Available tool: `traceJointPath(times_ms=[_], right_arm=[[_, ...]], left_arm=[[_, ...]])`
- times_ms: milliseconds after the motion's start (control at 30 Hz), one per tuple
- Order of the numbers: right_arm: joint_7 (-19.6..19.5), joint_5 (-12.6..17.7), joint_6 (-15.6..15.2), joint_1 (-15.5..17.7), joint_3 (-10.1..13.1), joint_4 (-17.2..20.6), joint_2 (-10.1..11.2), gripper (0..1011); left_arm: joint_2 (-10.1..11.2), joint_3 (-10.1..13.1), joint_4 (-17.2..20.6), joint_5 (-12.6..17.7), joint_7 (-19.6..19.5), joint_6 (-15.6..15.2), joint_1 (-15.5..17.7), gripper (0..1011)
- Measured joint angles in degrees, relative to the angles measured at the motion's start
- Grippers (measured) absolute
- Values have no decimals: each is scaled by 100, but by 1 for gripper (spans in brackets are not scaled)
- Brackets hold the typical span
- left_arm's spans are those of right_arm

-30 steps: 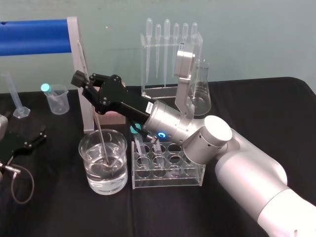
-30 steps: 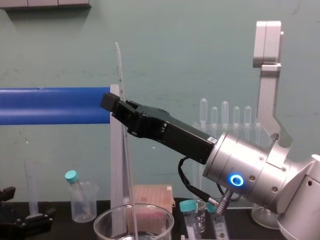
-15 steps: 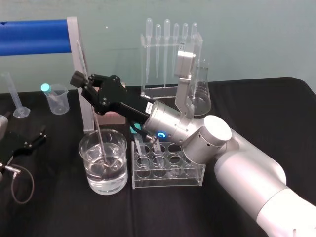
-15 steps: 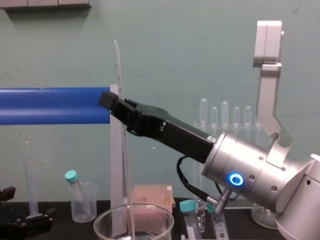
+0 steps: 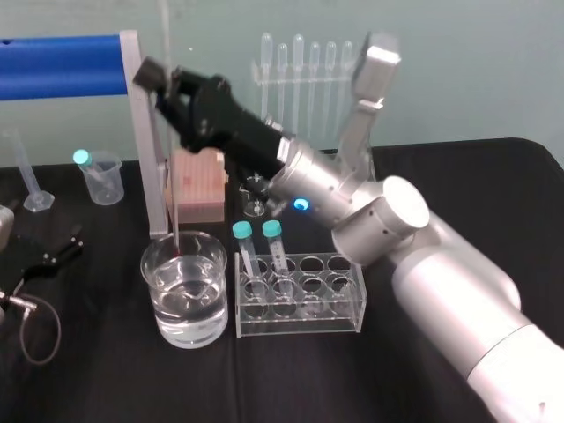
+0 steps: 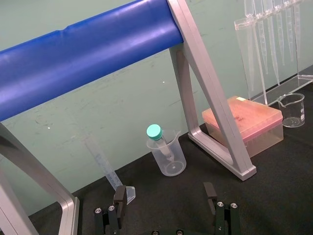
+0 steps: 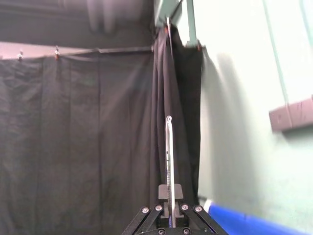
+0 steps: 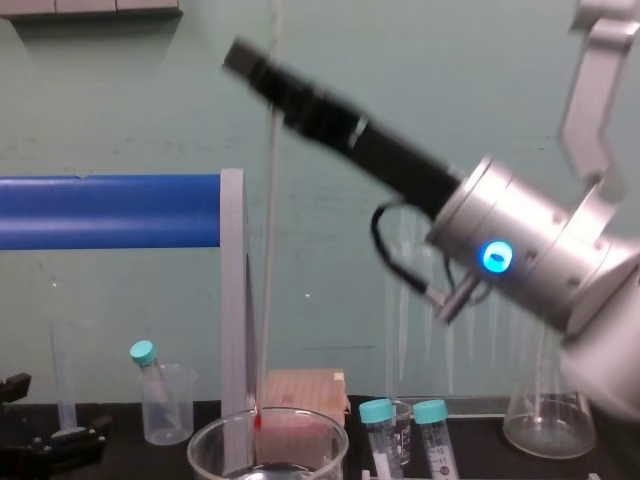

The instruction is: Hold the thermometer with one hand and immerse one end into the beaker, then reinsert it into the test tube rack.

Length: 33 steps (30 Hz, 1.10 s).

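**Head view:** My right claw [image 5: 164, 81], reaching across the table, is clamped on the thermometer [image 5: 171, 176]. The thermometer hangs near upright, its red tip at the mouth of the beaker [image 5: 148, 269]. The rack [image 5: 352, 304] stands just beside the beaker and holds two capped tubes [image 5: 275, 256]. My left claw [image 5: 55, 251] lies parked, well apart.

**Left wrist view:** The left claw [image 6: 165, 196] is spread wide, holding nothing.

**Right wrist view:** The thermometer [image 7: 168, 156] rises straight from between the right claw's [image 7: 169, 198] closed fingers.

**Chest view:** The right claw [image 8: 262, 72] grips the thermometer [image 8: 268, 250] high up. The red tip sits level with the rim of the beaker [image 8: 205, 445]. The left claw [image 8: 45, 440] rests low at the edge.
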<state>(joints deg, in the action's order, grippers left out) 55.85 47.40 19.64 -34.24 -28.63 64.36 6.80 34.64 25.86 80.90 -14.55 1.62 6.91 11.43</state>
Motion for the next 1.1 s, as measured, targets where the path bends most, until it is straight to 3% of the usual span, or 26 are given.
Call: traceJointPath(times_ms=[200, 267, 300, 467, 500, 633, 800, 1100], right_arm=[[-111, 219, 85, 72, 219, 528, 140, 55], [-297, 247, 153, 158, 376, 886, 312, 55], [-297, 247, 153, 158, 376, 886, 312, 55], [-1038, -60, 222, 526, 768, 1650, 891, 55], [-1038, -60, 222, 526, 768, 1650, 891, 55], [-1503, -317, 202, 947, 1073, 2132, 1310, 55], [-1761, -460, 167, 1434, 1399, 2449, 1640, 55], [-1794, -453, 89, 1890, 1604, 2433, 1774, 55]], left_arm=[[0, 0, 0, 0, 0, 0, 0, 1008], [0, 0, 0, 0, 0, 0, 0, 1008], [0, 0, 0, 0, 0, 0, 0, 1008], [0, 0, 0, 0, 0, 0, 0, 1008], [0, 0, 0, 0, 0, 0, 0, 1008], [0, 0, 0, 0, 0, 0, 0, 1008], [0, 0, 0, 0, 0, 0, 0, 1008], [0, 0, 0, 0, 0, 0, 0, 1008]])
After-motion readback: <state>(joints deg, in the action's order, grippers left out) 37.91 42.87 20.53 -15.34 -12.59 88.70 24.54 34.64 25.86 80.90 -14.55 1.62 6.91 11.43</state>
